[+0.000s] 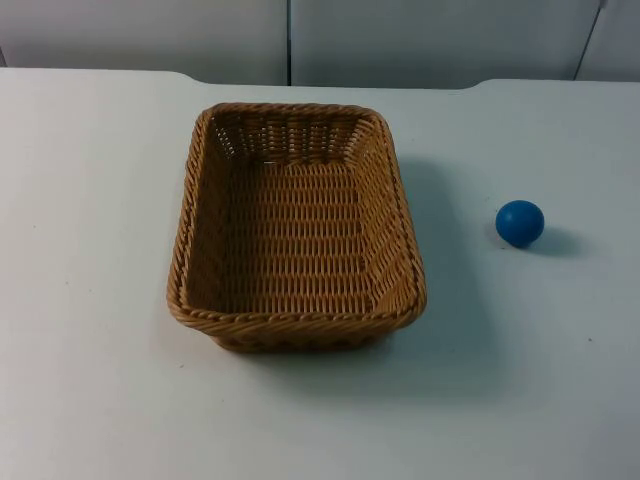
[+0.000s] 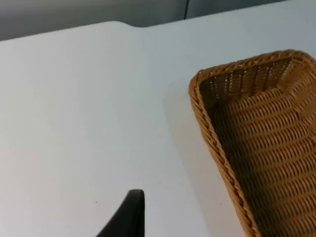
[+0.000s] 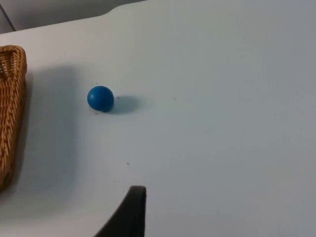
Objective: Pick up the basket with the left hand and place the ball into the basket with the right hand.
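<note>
Since nothing on the table has been lifted or gripped, the task reads as wholly unstarted — both steps are left. Nearest, in the left wrist view, one black fingertip [image 2: 129, 212] of the left gripper hangs over bare white table [image 2: 74, 123], with the basket's rim just off to its side and not touching it; whether that claw stands apart or together I cannot tell, as only the single tip is to be seen. Likewise the right gripper offers one dark fingertip [image 3: 129, 211] above the table, well short of the ball, and its state cannot be told either. Further out, the basket [image 1: 297, 228] (brown wicker, rectangular, with nothing in it) sits flat on the table near the middle in the top view, its shadow close beneath it — a sign, I judge, that it rests on the surface. To its right and well apart from it lies the blue ball [image 1: 520, 222], alone on the table; the right wrist view has it between the basket's edge and open table. Beyond both, the table ends at the grey partition wall [image 1: 420, 40]. Left to do: the left gripper must close on the basket's rim and raise it, then the right must take the ball and drop it inside.
</note>
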Robot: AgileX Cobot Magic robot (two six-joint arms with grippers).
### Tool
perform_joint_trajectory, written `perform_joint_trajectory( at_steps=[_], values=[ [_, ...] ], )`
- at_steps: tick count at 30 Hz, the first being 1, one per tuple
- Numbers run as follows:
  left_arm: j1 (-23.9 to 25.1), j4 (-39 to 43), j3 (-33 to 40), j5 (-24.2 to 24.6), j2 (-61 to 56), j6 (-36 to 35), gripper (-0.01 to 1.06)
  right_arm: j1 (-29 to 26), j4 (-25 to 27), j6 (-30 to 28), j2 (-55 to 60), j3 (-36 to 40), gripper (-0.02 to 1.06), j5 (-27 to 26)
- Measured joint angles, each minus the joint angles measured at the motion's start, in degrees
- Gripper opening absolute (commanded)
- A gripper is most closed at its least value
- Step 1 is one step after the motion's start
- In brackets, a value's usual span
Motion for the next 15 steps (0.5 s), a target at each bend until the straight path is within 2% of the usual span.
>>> perform_joint_trajectory(
  at_steps=[1,5,6,11,15],
  values=[
    [0.0,0.0,0.0,0.0,0.0,0.0,1.05,0.0,0.0,0.0,0.0,0.0,1.03,0.0],
    [-6.2,9.1,-0.1,-4.8,6.2,-11.2,1.05,0.0,0.0,0.0,0.0,0.0,1.03,0.0],
    [-6.2,9.1,-0.1,-4.8,6.2,-11.2,1.05,0.0,0.0,0.0,0.0,0.0,1.03,0.0],
    [-7.2,11.0,-0.3,-13.1,15.0,-16.8,1.05,0.0,0.0,0.1,0.0,0.0,1.03,0.0],
    [-7.3,11.1,-0.8,-14.6,20.5,-19.4,1.05,0.0,0.0,0.1,0.0,0.0,1.03,0.0]
  ],
)
